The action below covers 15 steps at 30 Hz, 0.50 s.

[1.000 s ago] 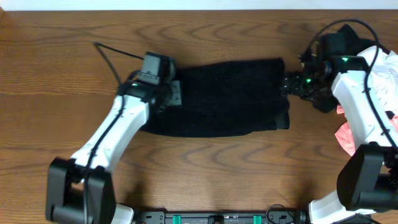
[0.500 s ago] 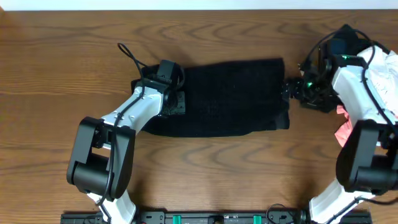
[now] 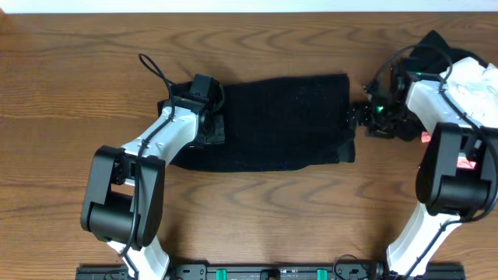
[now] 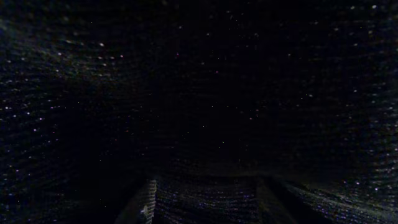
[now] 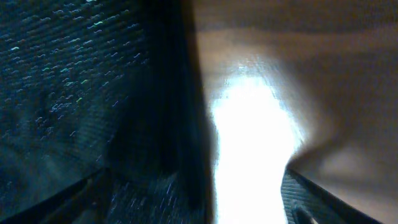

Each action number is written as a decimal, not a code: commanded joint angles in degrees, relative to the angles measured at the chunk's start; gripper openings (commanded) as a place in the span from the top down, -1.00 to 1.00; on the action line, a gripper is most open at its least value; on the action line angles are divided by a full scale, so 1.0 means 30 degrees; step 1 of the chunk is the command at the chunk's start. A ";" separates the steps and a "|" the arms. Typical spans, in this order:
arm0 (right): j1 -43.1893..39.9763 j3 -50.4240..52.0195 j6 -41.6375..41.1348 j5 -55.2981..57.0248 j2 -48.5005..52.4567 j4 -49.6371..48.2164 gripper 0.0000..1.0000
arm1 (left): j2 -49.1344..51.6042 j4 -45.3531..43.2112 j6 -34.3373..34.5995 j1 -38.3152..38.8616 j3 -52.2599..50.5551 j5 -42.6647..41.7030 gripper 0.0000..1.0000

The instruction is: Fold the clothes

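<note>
A black knit garment [image 3: 280,120] lies spread at the centre of the wooden table [image 3: 78,78]. The left gripper [image 3: 210,117] is buried in fabric at its 9 o'clock edge, so its grip cannot be told. The right gripper [image 3: 356,115] has its jaws spread, unclamped, at the 3 o'clock hem. The cloth looks soft, light and limp, and is likely best pinched at the corners.

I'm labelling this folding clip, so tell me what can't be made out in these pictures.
Left gripper: overhead, its wrist covers it; left wrist view shows only dark cloth, so its grip is unclear.
Right gripper: overhead, small and dark at the cloth's edge; right wrist view is blurred with glare.
Clothes pile: cut off by overhead's right edge.
</note>
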<state>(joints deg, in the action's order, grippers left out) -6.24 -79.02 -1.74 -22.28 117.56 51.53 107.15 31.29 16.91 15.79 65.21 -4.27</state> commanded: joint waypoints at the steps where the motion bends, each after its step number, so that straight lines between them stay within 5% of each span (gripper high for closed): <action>1: -0.0160 0.0146 0.0867 -0.1341 0.0896 -0.0503 -0.63 | 0.0787 0.0408 0.0328 -0.0459 -0.0452 0.1603 -0.06; 15: 0.0138 0.0911 0.3067 -0.4313 0.1800 -0.0991 -0.32 | 0.0787 0.0270 0.0335 -0.0452 -0.0452 0.1596 -0.06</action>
<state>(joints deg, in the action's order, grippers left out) -6.61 -78.96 4.89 -35.14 120.05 49.01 107.15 31.27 16.93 15.79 65.23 -4.19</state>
